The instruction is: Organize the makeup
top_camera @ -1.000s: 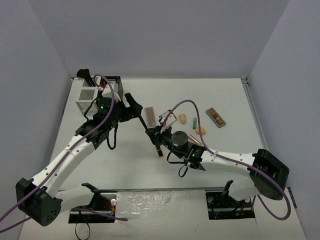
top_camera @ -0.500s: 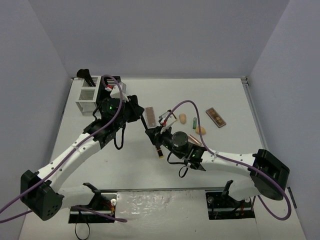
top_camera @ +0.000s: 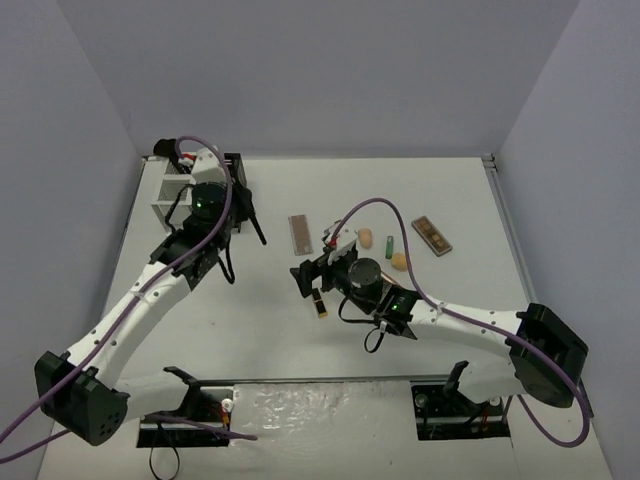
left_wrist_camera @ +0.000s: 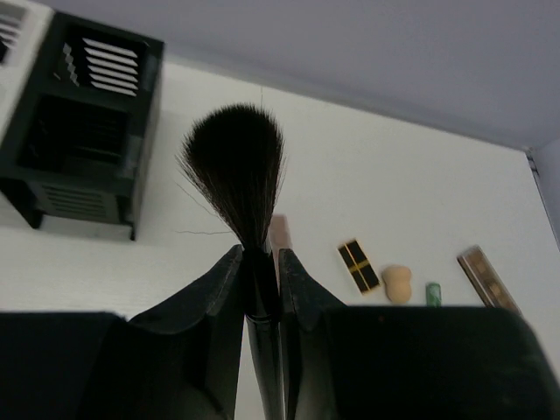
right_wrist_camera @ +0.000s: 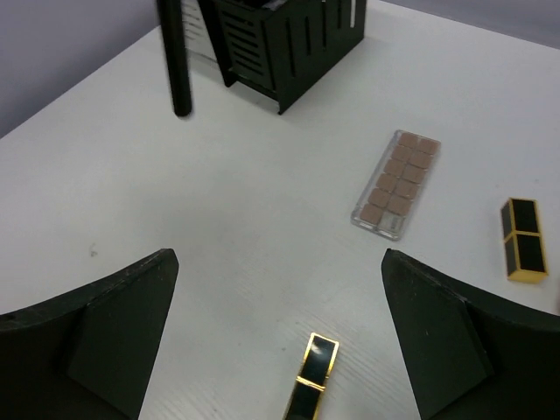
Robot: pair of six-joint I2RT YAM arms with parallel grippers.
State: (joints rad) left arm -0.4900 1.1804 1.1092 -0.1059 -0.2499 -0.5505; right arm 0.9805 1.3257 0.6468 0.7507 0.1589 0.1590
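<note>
My left gripper (left_wrist_camera: pixel 260 258) is shut on a thin black brush (left_wrist_camera: pixel 234 166), bristles sticking out beyond the fingers. In the top view the brush (top_camera: pixel 257 228) hangs from the left gripper (top_camera: pixel 243 205), just right of the black bin (top_camera: pixel 231 170). My right gripper (right_wrist_camera: pixel 277 289) stands open above the table. A black-and-gold lipstick (right_wrist_camera: pixel 308 381) lies flat on the table, well below its fingers, and neither finger touches it. In the top view this lipstick (top_camera: pixel 320 306) lies just below the right gripper (top_camera: pixel 312 276).
A white bin (top_camera: pixel 170 196) stands left of the black one. A pink palette (top_camera: pixel 299 232), a second lipstick (right_wrist_camera: pixel 522 238), two peach sponges (top_camera: pixel 366 238) (top_camera: pixel 399 261), a green tube (top_camera: pixel 389 243) and a brown palette (top_camera: pixel 432 235) lie mid-table to the right.
The left gripper shut on the brush and carried it left and back toward the bins. The right gripper opened and let go of the brush.
</note>
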